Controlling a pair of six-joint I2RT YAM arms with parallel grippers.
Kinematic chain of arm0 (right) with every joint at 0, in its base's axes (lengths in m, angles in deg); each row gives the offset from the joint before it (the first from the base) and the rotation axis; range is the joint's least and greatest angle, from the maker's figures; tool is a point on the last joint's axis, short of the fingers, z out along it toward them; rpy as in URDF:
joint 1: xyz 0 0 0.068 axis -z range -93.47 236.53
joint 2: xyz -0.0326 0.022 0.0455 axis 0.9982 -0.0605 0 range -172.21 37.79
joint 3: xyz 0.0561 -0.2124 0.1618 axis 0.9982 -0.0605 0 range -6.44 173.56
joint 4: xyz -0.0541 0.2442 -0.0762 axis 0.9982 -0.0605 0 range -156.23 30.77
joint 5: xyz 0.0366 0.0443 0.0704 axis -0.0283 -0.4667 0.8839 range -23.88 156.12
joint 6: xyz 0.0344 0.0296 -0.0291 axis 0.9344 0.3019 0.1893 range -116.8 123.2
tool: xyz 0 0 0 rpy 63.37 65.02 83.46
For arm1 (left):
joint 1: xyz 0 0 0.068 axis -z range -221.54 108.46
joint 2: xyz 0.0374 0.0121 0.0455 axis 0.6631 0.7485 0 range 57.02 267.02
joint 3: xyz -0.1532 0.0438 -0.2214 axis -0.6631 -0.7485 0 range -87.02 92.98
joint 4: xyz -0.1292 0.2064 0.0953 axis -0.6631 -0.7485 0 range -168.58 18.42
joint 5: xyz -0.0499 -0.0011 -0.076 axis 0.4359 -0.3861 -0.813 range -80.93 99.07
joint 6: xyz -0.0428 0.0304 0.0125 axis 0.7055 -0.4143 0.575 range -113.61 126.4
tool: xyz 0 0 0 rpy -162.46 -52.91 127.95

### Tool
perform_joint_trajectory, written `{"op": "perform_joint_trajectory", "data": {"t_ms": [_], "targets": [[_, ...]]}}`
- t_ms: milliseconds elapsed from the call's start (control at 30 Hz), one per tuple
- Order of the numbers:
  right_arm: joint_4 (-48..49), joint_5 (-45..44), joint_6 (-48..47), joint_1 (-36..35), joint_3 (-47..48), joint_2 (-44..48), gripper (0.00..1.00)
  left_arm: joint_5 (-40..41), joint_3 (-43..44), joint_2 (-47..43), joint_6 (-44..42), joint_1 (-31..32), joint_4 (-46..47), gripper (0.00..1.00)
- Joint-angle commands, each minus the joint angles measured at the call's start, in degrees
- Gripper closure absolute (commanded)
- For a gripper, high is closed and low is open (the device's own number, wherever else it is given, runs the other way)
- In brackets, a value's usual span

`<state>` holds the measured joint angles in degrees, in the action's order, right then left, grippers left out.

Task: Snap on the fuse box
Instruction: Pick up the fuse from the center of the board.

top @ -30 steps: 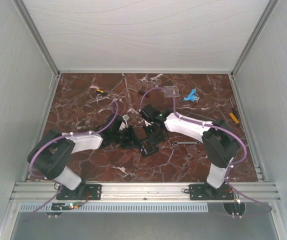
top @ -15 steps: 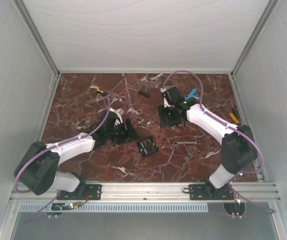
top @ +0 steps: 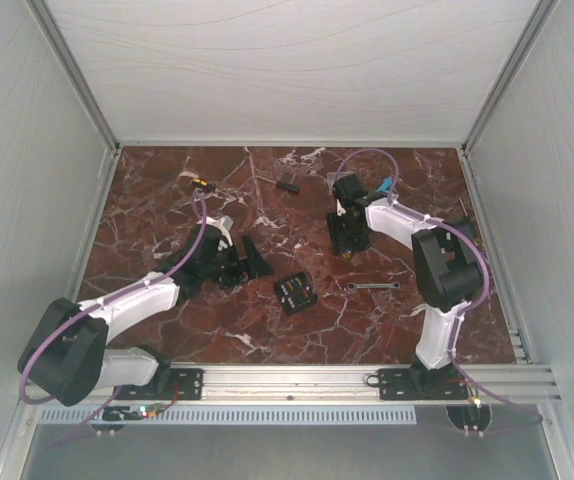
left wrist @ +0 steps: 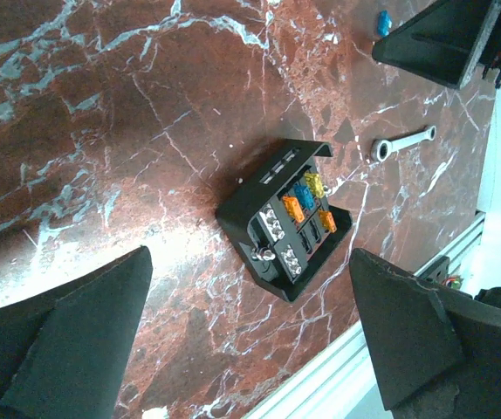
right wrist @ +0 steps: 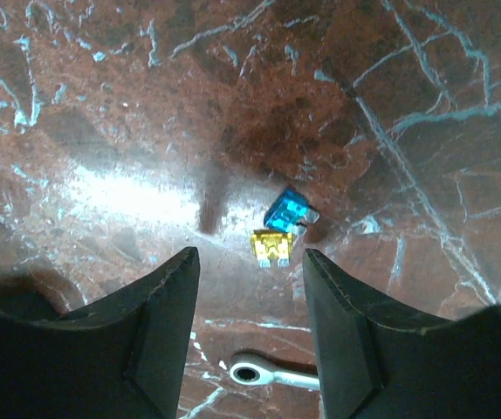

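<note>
fuse box (top: pixel 295 292) lies loose on the marble table (top: pixel 157 200), fuses facing up, between the two arms. left gripper (top: pixel 250 262) spread wide near it, empty. right gripper (top: pixel 348 236) jaws apart above a blue fuse (right wrist: pixel 287 211) and yellow fuse (right wrist: pixel 271 247), gripping nothing

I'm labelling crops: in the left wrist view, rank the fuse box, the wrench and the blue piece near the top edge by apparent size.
1. fuse box, largest
2. wrench, long but thin
3. blue piece, smallest, though it lies farther from the camera
</note>
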<state>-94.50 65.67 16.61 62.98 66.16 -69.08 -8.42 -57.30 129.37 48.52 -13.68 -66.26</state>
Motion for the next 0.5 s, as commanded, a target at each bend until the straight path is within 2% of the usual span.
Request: {"op": "perform_joint_trajectory", "data": {"t_ms": [0, 233, 467], "targets": [[1.21, -2.38, -2.7, 0.31, 3.86, -2.69, 0.52, 0.6, 0.35, -1.0, -1.51, -0.26, 0.21, 0.04], [-1.39, -3.6, -3.37, 0.26, 4.84, -5.19, 0.57, -0.02, 0.0, -0.5, -1.38, -0.35, 1.03, 0.03], [-3.96, -0.73, -3.09, 0.22, 5.42, -5.89, 0.67, -0.6, 0.08, 0.03, -1.02, -0.35, 1.18, 0.03]]}}
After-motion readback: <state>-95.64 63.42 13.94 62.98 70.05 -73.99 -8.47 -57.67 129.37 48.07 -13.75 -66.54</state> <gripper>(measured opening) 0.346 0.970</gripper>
